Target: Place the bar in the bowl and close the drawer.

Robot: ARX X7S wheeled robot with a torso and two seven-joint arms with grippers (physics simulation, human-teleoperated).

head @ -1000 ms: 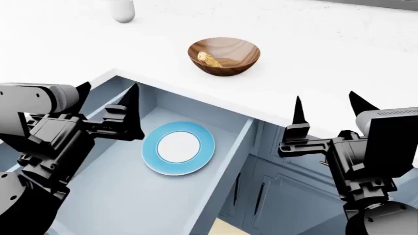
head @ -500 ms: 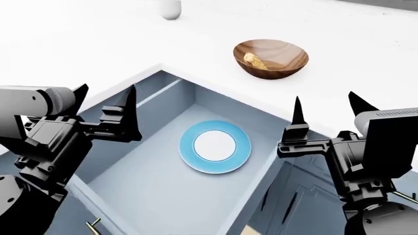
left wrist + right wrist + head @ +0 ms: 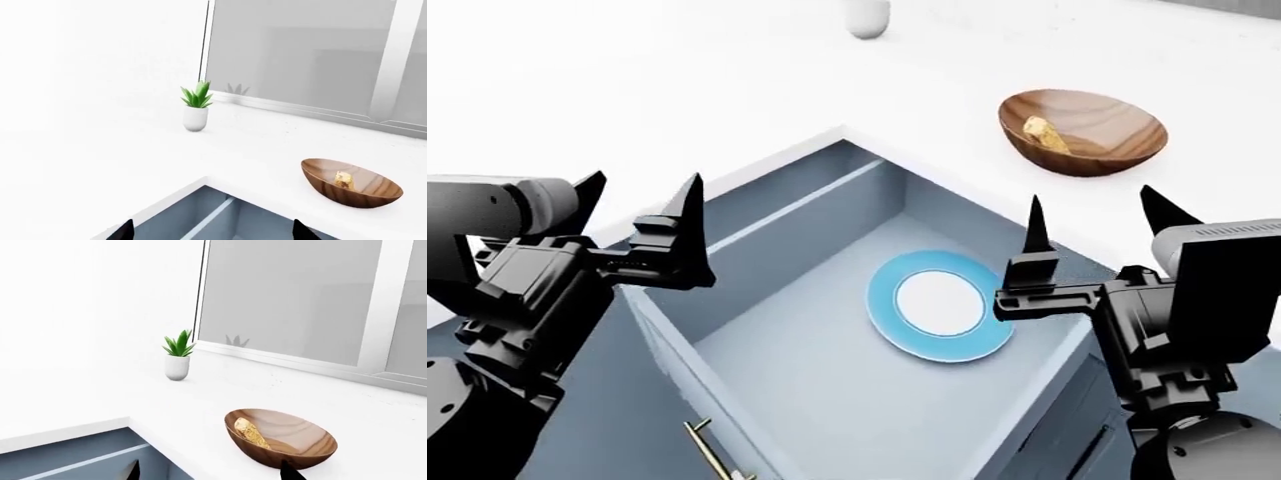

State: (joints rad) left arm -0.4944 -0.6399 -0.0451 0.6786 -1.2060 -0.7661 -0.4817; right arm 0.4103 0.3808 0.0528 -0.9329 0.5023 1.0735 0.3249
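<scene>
The drawer (image 3: 827,390) front is running off the head view's bottom edge. The right hand (image 3: 1090,230) is covering part of the plate (image 3: 941,305) rim.

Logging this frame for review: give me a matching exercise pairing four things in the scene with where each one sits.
Things:
1. bar
2. plate
3. potted plant
4. bowl

Places:
A. on the drawer floor
B. on the counter near the window
C. inside the wooden bowl
D. on the counter past the open drawer's right side

Pairs: 1-C, 2-A, 3-B, 4-D
</scene>
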